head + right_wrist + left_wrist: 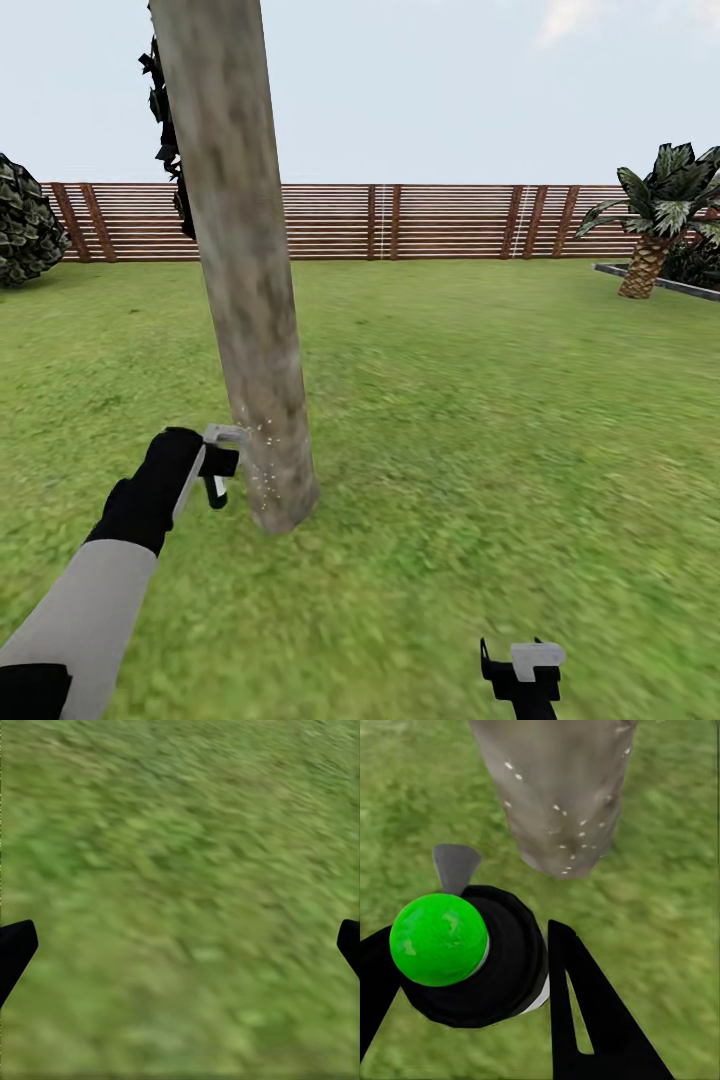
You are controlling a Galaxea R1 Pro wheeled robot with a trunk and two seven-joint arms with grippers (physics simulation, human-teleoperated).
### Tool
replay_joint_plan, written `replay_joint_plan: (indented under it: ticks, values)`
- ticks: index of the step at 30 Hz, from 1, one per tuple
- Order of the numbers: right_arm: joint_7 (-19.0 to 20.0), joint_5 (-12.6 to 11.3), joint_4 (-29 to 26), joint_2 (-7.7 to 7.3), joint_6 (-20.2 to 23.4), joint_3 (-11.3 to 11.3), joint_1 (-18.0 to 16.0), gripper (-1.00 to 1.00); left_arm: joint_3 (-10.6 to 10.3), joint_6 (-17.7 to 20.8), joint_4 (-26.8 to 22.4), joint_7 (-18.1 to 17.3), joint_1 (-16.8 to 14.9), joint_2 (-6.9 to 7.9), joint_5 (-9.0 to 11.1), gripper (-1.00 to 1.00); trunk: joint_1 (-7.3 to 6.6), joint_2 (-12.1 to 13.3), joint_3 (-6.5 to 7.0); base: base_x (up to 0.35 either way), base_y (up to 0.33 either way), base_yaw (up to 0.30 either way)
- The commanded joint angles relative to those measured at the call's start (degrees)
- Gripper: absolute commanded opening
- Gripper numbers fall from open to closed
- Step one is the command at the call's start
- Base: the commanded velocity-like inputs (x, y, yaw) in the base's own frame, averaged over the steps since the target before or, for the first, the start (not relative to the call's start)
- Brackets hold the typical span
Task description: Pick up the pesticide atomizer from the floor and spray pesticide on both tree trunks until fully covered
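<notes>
One tree's thick grey-tan mottled trunk (245, 300) rises from the grass floor (480, 420) at centre left; its crown is out of view. White specks dot the trunk's lower part (559, 795). My left gripper (205, 465) is shut on the pesticide atomizer (472, 960), a black body with a green round top and a grey nozzle (455, 866) pointing toward the trunk's base, just beside it. My right gripper (522, 670) hangs low at the right over bare grass, its fingers (15, 949) wide open.
A brown slatted fence (420, 220) closes the lawn at the back. A short palm (655, 225) stands by a raised border (660, 282) at far right, a dark bush (25, 225) at far left, and black foliage (165, 110) behind the trunk.
</notes>
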Motion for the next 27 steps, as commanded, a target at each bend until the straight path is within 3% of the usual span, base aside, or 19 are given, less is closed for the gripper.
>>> replay_joint_plan:
  ticks: [1,5,7,9,13,14,18,20,23,27]
  values:
    - [0.00,0.00,0.00,0.00,0.00,0.00,0.00,1.00,-0.08,0.05,-0.07,-0.04,-0.45,-0.14,-0.03,-1.00,0.00,0.00,0.00,0.000,0.000,0.000]
    - [-0.02,0.00,0.00,0.00,0.00,0.00,0.00,1.00,-0.80,0.64,-0.17,-0.81,-2.53,-2.04,-0.04,-1.00,0.00,0.00,0.00,0.000,0.000,0.000]
    - [-0.01,0.00,0.00,0.00,0.00,0.00,0.00,1.00,-1.07,0.68,-0.14,-0.91,-2.85,-2.01,-0.08,-1.00,0.00,0.00,0.00,0.000,0.000,0.000]
    - [0.00,0.00,0.00,0.00,0.00,0.00,0.00,1.00,-1.06,0.70,-0.03,-1.01,-3.00,-0.88,-0.12,-1.00,0.00,0.00,0.00,0.000,0.000,0.000]
    - [0.00,0.00,0.00,0.00,0.00,0.00,0.00,1.00,-1.17,0.56,0.63,-1.51,-2.20,3.81,-0.05,-1.00,0.00,0.00,0.00,0.000,0.000,0.000]
    - [0.00,0.00,0.00,0.00,0.00,0.00,0.00,1.00,-1.23,0.34,0.75,-2.15,-2.08,4.21,-0.11,-1.00,0.00,0.00,0.00,0.000,0.000,0.000]
    - [0.00,0.00,0.00,0.03,0.00,0.00,0.00,1.00,-1.48,-0.34,0.87,-3.38,1.16,3.83,-0.39,-1.00,0.00,0.00,0.00,0.000,0.000,0.000]
    - [0.05,0.00,0.00,0.01,0.00,0.00,0.00,1.00,-3.42,-0.49,0.93,-3.50,3.53,3.02,-0.20,-1.00,0.00,0.00,0.00,0.000,0.000,0.000]
    - [0.06,0.00,0.00,0.00,0.00,0.00,0.00,1.00,-4.25,-0.52,0.98,-3.52,4.43,2.33,-0.13,-1.00,0.00,0.00,0.00,0.000,0.000,0.000]
    - [0.03,0.00,0.00,0.00,0.00,0.00,0.00,1.00,-1.99,-0.63,4.51,-3.58,4.75,4.94,-0.19,-1.00,0.00,0.00,0.00,0.000,0.000,0.000]
